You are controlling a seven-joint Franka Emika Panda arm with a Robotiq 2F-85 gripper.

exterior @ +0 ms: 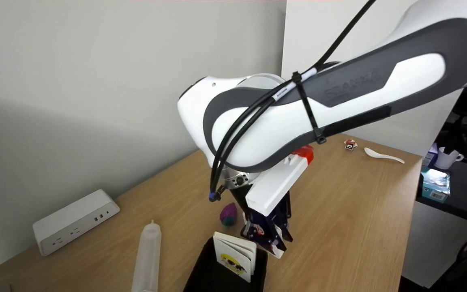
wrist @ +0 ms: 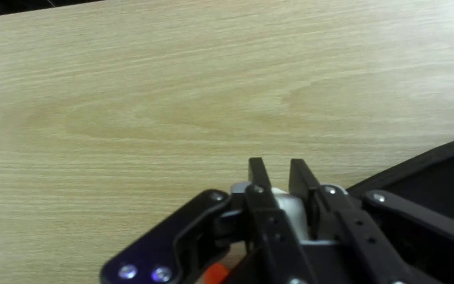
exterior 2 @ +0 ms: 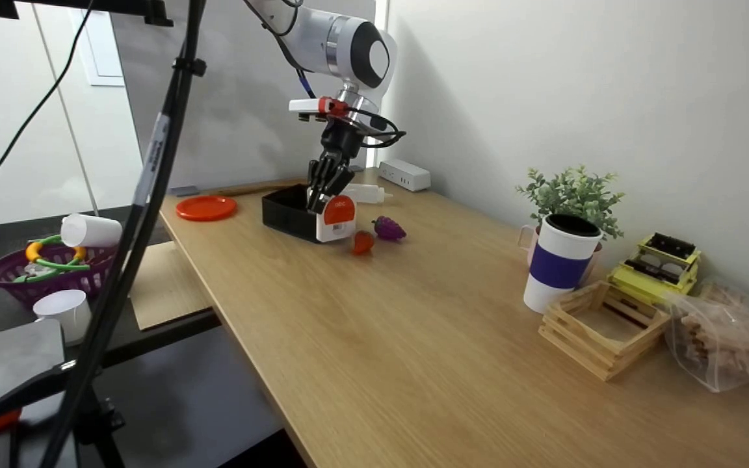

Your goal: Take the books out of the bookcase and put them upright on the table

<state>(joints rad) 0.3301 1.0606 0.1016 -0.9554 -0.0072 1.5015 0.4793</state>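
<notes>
Letting go is where this can slip

The abc book [exterior 2: 339, 219]: upright, just outside one end of the box [exterior 2: 290, 220]. Your gripper [wrist: 277, 169] looks to be pinching it, white filling the space between the fingers; wrist view blurred, so you can't tell how firmly. Step in hand, by my reading: standing the book on the table [exterior 2: 413, 338].

Footing. You can't be sure its lower edge bears fully on the table. Spread the fingers with it high or leaning and it will likely drop and topple; a thin book has little base. Square it up before release.

Box side. One finger lies on the box's side of the book, close to the rim. Spread wide, it could catch the end wall and shove the box, or nudge the book over. Part the fingers just enough, then lift straight.

Outer side. A strawberry [exterior 2: 362, 243] just beside the book, away from the box; purple fruit [exterior 2: 388, 228] near, also clear of the box. Slide the book outward and its foot may ride up on the strawberry and tip.

Probably next: the second book [exterior: 232, 258], standing inside the box near that same end. Leaves splayed, or another book behind; can't tell which. A hasty pinch could take one leaf only.
</notes>
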